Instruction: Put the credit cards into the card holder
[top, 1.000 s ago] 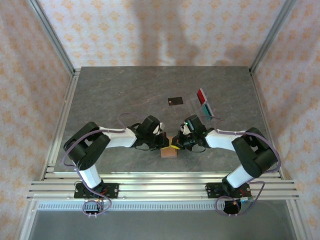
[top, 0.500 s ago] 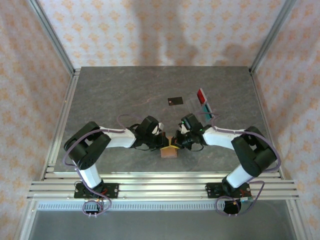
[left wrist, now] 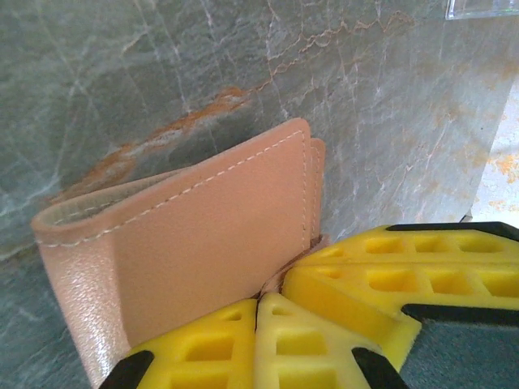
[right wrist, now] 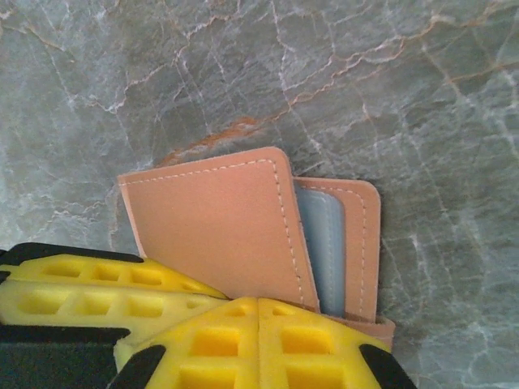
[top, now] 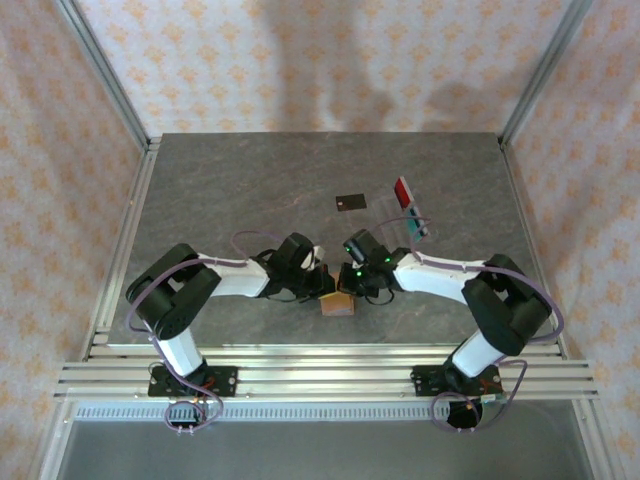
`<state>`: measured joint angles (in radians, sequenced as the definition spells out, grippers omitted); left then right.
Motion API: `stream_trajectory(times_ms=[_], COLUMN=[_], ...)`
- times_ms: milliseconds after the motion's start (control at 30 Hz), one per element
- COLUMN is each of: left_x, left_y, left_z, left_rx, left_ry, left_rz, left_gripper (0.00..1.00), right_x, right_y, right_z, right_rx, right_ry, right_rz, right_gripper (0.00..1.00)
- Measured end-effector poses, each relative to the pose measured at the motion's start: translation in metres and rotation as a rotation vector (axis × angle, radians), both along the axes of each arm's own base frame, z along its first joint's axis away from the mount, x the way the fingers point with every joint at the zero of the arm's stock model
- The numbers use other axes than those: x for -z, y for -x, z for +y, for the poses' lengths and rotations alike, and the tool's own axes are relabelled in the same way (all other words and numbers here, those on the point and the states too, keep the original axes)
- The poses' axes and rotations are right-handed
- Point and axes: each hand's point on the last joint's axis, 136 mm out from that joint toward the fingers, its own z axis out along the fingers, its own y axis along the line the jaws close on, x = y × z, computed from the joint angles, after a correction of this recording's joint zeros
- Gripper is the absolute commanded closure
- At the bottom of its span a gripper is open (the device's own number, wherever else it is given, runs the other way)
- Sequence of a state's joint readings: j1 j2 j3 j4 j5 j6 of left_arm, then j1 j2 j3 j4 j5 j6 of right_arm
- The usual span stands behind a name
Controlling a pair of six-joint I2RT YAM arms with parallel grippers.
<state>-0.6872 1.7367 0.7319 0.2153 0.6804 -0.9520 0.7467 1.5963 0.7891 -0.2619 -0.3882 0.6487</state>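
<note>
The bench (top: 250, 180) is grey stone, and I am working at its near middle, around 6 o'clock. My left hand (top: 326, 287) and right hand (top: 349, 286) meet there on the holder (top: 338, 304), both clamped fully down on its tan leather from opposite sides. I judge that one steadies it while the other lifts the front flap, which is why the grey pocket (right wrist: 324, 243) shows open on my right wrist view. Neither hand has a card. The black card (top: 350, 202) lies flat at 12 o'clock from the holder, well apart. The red card (top: 403, 190) and teal card (top: 410, 213) sit at about 1 o'clock in a clear stand (top: 424, 228), probably so an edge is easy to pinch.
</note>
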Motion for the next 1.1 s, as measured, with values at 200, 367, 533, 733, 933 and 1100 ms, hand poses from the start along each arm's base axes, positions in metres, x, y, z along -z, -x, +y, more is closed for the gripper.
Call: stream_trajectory(times_ms=[200,367,533,733,933,1100], left_x=[-0.005,-0.010,-0.014,-0.020,-0.020,-0.025], left_y=[-0.002,-0.006,-0.010,-0.014,-0.013,-0.013], left_z=[-0.005,-0.008,-0.011,-0.016,-0.015,-0.014], left_rx=[-0.005,-0.030,-0.062,-0.090,-0.092,-0.092], left_ry=[0.008,0.003,0.022,0.058,0.059,0.065], left_rz=[0.004,0.019,0.042,0.051,0.053,0.046], left_gripper=[1.00,1.00,1.00,1.00,1.00,1.00], right_x=[-0.015,-0.032,-0.042,-0.009,-0.006,-0.010], right_y=[-0.001,0.015,0.023,0.054,0.056,0.052], right_z=[-0.003,-0.019,-0.020,-0.033,-0.031,-0.024], right_rx=[-0.013,-0.019,-0.045,-0.061,-0.067,-0.059], right_ry=[0.000,-0.001,-0.059,-0.035,-0.045,-0.080], right_rz=[-0.047,-0.037,-0.026,0.095,0.111,0.104], right_gripper=[0.91,0.72,0.64,0.64,0.61,0.57])
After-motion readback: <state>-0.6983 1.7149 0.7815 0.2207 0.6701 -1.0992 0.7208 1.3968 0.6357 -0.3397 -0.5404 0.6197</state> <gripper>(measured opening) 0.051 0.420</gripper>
